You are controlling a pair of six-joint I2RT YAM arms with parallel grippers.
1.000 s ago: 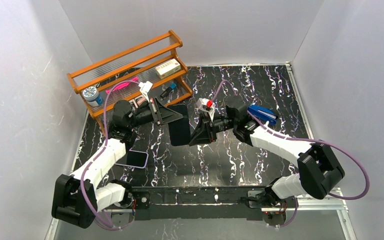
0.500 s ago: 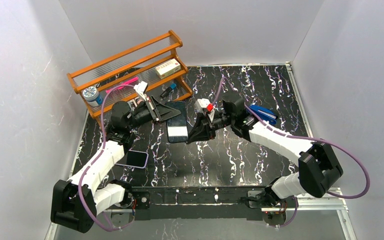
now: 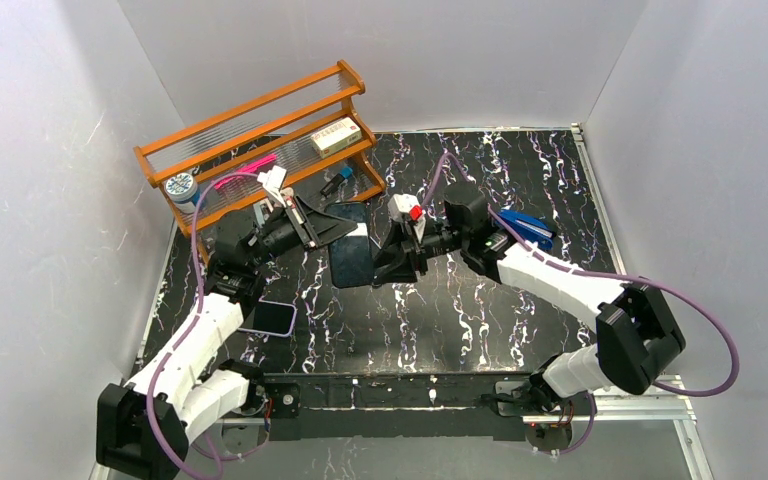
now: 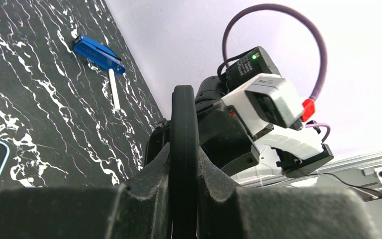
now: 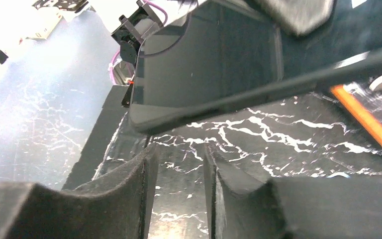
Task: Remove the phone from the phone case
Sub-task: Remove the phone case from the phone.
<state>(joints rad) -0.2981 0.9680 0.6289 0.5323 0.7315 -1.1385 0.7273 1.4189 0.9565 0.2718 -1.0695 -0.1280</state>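
A dark phone in its black case [image 3: 352, 257] is held above the table's middle. My left gripper [image 3: 332, 228] is shut on its far left edge; in the left wrist view the case shows edge-on [image 4: 184, 124] between the shut jaws of the left gripper [image 4: 184, 164]. My right gripper [image 3: 385, 266] sits just right of the phone. In the right wrist view the right gripper [image 5: 179, 169] is open and empty, with the phone's glossy face [image 5: 214, 69] above and beyond the fingertips, apart from them.
A second phone with a lilac rim [image 3: 275, 318] lies on the table near the left arm. A wooden rack [image 3: 260, 130] with a box, a pink pen and a blue tub stands at the back left. A blue stapler [image 3: 525, 228] lies behind the right arm.
The left arm has drawn back and left, carrying the phone a little left and turning it. The right gripper moved slightly toward the back.
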